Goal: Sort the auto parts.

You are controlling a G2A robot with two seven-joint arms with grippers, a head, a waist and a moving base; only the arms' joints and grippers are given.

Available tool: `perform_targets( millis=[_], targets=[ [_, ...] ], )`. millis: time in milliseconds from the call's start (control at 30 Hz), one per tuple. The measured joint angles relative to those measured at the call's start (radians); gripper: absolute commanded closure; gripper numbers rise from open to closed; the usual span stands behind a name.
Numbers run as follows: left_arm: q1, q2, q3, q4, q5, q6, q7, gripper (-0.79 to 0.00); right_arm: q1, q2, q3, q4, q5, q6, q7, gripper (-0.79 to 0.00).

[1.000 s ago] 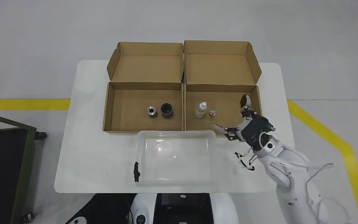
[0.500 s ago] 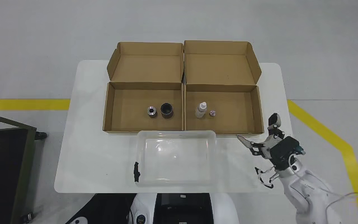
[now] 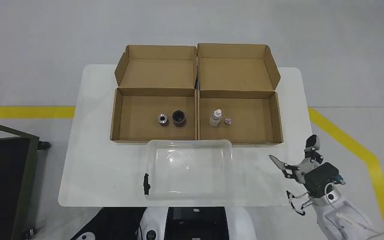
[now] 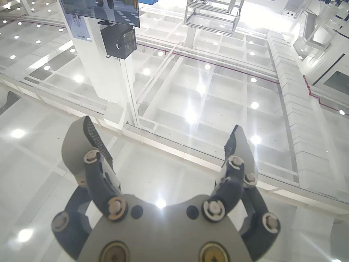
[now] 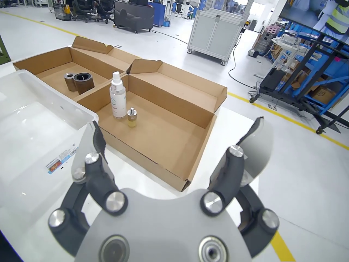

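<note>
Cardboard, brown and matte: two shallow open-lidded boxes side by side on white desk (image 3: 96, 168). Left box (image 3: 119, 117) holds two short dark metal cylinders (image 3: 163, 119), one hollow. Right box (image 3: 274, 117) holds clear spray bottle (image 3: 216, 116) and small brass-coloured bottle (image 3: 228, 120), both upright. Right end effector (image 3: 295, 153) is spread and empty beside right box. Left end effector (image 4: 162, 129) is spread and empty.

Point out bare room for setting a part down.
Free: clear bin; right box right of the spray bottle and small bottle; left box left of the grey cylinder and black cylinder; table left of the boxes. Crowded: the boxes' shared wall, near the right gripper.
</note>
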Motion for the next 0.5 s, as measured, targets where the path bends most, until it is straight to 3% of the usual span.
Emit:
perform_targets(
  millis=[500],
  targets=[
    [0.0, 0.0, 0.0, 0.0, 0.0, 0.0, 0.0, -0.784, 0.003, 0.001, 0.003, 0.009, 0.0, -0.005, -0.003, -0.785]
  ],
)
